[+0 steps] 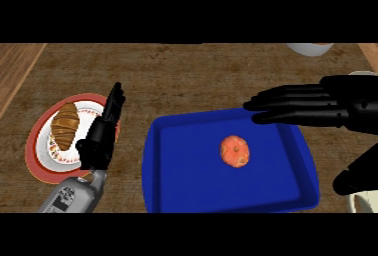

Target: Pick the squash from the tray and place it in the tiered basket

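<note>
An orange, roundish squash [235, 151] lies near the middle of a blue tray [170, 190]. My right hand [310, 104] hovers over the tray's far right corner, fingers straight and pointing left, a little up and right of the squash and apart from it. My left hand [103, 134] stands open, fingers up, left of the tray and next to the plate. No tiered basket shows clearly in the view.
A red-rimmed plate [38, 160] with a croissant [65, 125] sits at the left. A pale round object [310, 48] shows at the top edge, another [363, 202] at the lower right corner. A wooden strip [15, 70] borders the counter at the left.
</note>
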Robot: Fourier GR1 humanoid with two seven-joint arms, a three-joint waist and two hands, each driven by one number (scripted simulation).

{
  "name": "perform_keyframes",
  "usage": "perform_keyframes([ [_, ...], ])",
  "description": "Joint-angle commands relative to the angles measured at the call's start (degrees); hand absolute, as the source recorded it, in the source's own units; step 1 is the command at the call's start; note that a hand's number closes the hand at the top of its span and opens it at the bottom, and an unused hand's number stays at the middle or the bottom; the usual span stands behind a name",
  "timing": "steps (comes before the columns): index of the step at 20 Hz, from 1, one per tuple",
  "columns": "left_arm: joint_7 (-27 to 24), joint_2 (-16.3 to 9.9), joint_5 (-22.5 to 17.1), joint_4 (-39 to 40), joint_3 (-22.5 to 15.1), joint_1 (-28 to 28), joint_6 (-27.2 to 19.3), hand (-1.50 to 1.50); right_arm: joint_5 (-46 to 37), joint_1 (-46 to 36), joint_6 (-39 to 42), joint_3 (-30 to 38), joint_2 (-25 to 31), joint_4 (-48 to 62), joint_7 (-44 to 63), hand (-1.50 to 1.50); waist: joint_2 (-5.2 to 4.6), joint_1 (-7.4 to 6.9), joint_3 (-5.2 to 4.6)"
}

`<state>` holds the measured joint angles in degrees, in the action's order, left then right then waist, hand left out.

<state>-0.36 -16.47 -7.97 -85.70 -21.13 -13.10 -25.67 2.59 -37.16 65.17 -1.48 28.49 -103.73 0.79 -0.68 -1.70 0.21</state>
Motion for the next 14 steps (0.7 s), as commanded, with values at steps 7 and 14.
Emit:
perform_keyframes([
  [7, 1.9, 0.0, 2.0, -2.8, 0.3, 0.8, -0.6, 0.00, -16.9, 3.9, 1.6, -8.4, 6.9, -1.4, -17.3, -1.50, 0.10, -0.12, 0.02],
  [14, 0.1, -0.2, 0.9, -1.8, 2.3, 2.9, 2.2, 0.00, -28.2, 5.7, -9.7, -16.2, 13.2, 1.2, -28.5, -1.50, 0.23, 0.52, -0.06],
])
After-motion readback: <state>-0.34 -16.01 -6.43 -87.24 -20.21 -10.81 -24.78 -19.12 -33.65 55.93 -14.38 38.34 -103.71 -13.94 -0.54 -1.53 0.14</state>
